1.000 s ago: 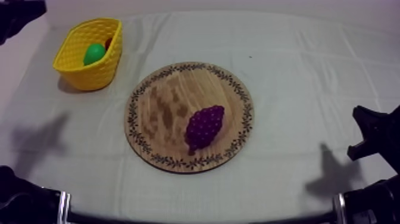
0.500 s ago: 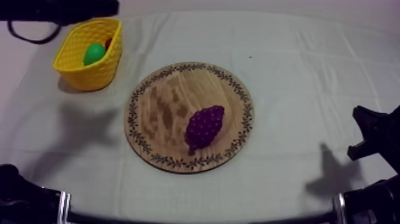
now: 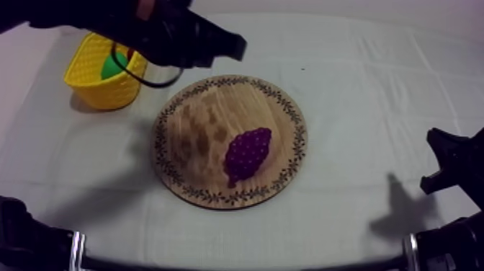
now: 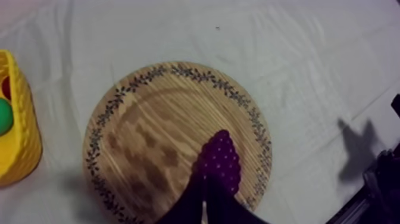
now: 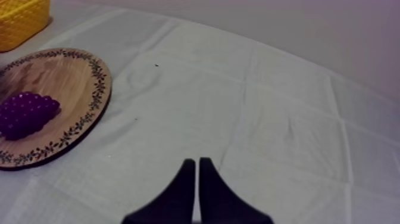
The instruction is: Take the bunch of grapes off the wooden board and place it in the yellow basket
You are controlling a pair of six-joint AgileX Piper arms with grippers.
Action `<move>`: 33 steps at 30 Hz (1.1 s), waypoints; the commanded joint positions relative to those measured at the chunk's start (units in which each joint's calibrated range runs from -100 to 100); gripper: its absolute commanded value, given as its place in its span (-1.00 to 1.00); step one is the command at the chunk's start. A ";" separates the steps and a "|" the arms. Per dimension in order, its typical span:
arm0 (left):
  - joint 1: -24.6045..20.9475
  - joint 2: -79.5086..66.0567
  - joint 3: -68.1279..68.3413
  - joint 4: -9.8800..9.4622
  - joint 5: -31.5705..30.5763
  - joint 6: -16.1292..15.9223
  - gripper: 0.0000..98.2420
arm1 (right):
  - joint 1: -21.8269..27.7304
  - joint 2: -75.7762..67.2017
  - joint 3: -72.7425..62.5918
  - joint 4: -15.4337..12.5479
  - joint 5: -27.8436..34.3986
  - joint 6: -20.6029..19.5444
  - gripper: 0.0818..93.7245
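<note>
Both of my grippers have their black fingers pressed together on nothing. The left gripper (image 4: 204,210) hangs over the board with its narrow wedge aimed at the purple bunch of toy grapes (image 4: 219,162). My right gripper (image 5: 196,165) rests low at the right side of the desk (image 3: 374,86), well apart from the work.

The grapes lie on the round wooden board with the patterned rim (image 4: 152,128), toward its right half, and nothing touches them. Beyond the board, at the desk's left, stands the yellow woven basket (image 3: 101,92), which my left arm crosses in the top view. Inside it sit a green round fruit (image 4: 3,116) and a small red fruit (image 4: 6,87).

I judge this to be the approach, with the grasp not yet begun. Next I need to spread the left fingers, come down around the bunch and close across its narrower width. Then I must lift it high enough to clear the basket wall. Its bumpy, rounded surface could slip from a shallow pinch.
</note>
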 commanded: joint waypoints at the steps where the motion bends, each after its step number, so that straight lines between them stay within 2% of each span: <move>1: 0.48 2.50 -1.18 0.07 0.66 -0.27 -1.00 | -0.02 -0.01 -0.03 0.01 -0.03 0.01 -0.99; 7: 1.63 6.95 -3.07 0.19 1.46 -0.68 -0.96 | -0.02 -0.01 -0.03 0.01 -0.03 0.01 -0.99; 10: 1.96 8.32 -3.21 0.50 2.01 -0.63 -0.78 | -0.02 -0.01 -0.03 0.01 -0.03 0.01 -0.99; 14: 2.13 9.39 -2.25 1.56 2.30 -0.78 -0.27 | -0.02 -0.01 -0.03 0.01 -0.03 0.01 -0.99; 20: 1.89 10.61 -0.68 5.19 3.74 -1.91 0.60 | -0.02 -0.01 -0.03 0.01 -0.03 0.01 -0.99; 22: 1.84 11.21 -0.89 6.37 5.00 -2.17 0.78 | -0.02 -0.01 -0.03 0.01 -0.03 0.01 -0.99; 26: 2.02 12.78 -1.84 7.30 6.31 -1.96 0.91 | -0.02 -0.01 -0.03 0.01 -0.03 0.01 -0.99; 33: 1.78 17.51 -2.86 8.09 5.66 -1.61 0.95 | -0.02 -0.01 -0.03 0.01 -0.03 0.01 -0.99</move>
